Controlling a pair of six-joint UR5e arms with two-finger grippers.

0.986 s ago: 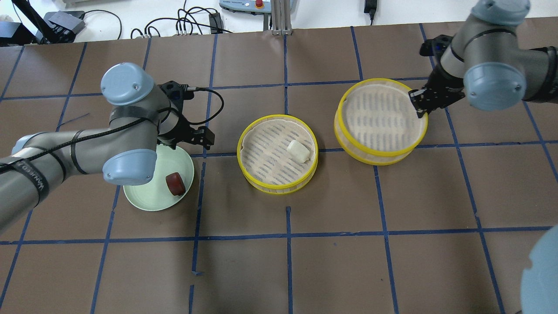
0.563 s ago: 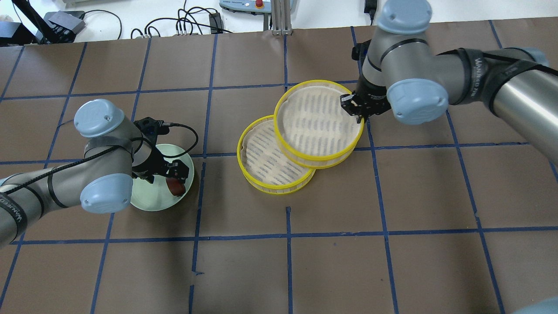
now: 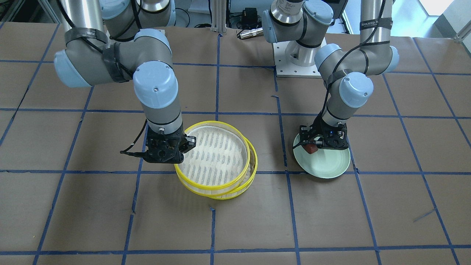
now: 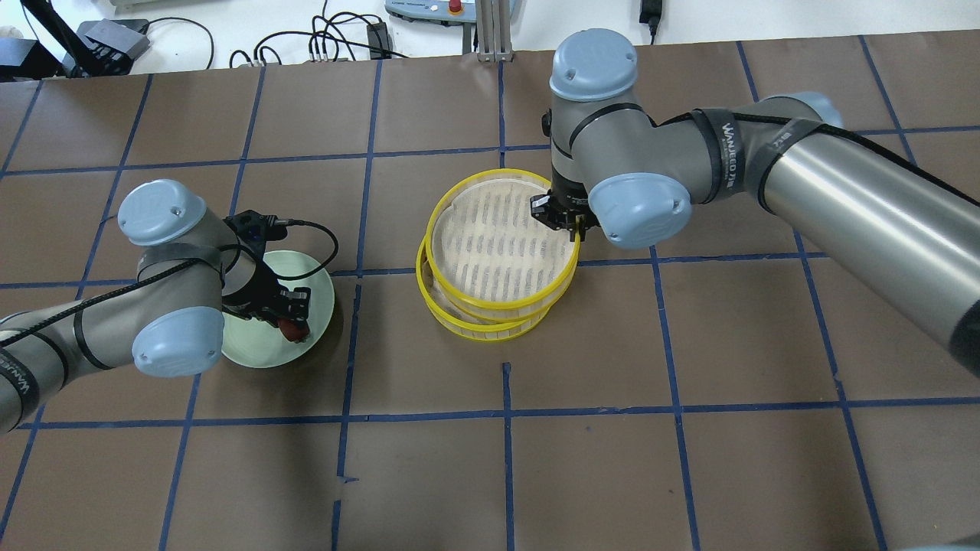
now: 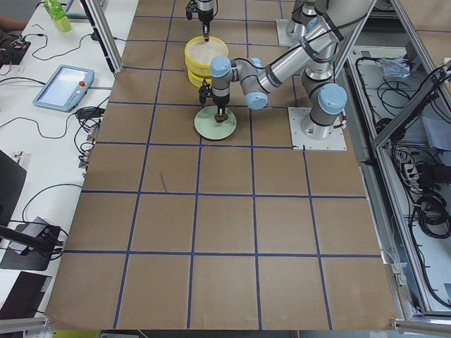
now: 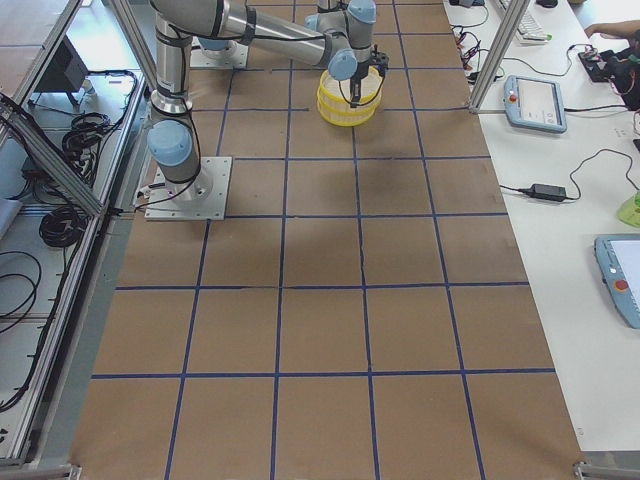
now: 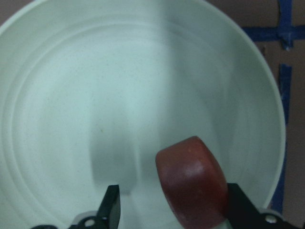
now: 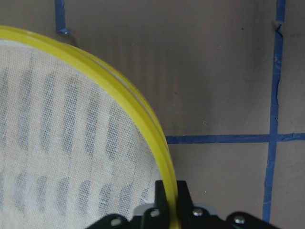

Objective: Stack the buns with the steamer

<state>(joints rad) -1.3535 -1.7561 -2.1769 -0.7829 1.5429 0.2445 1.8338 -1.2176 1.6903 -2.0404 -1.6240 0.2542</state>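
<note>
**One tier gripped over the other, one bun straddled on the plate**

Our right fingers (image 8: 183,195) are clamped on the bright yellow rim of the round upper steamer tier (image 4: 498,241) with its white mesh floor. One finger is inside the rim and one outside, so the shallow tier can be carried by its edge. Beneath them, on the brown paper-covered table (image 4: 612,459), sits the matching lower steamer tier (image 4: 490,335). Its rim peeks out on one side, so we judge the stack not yet squared; whether the two touch we cannot tell. Our left fingers (image 7: 110,207) stand apart, pointing down over the pale-green round plate (image 4: 314,283). The dark reddish-brown rounded bun (image 7: 193,183) lies between them, against one finger and clear of the other, placed for a pinch, we judge. No white bun shows.
</note>
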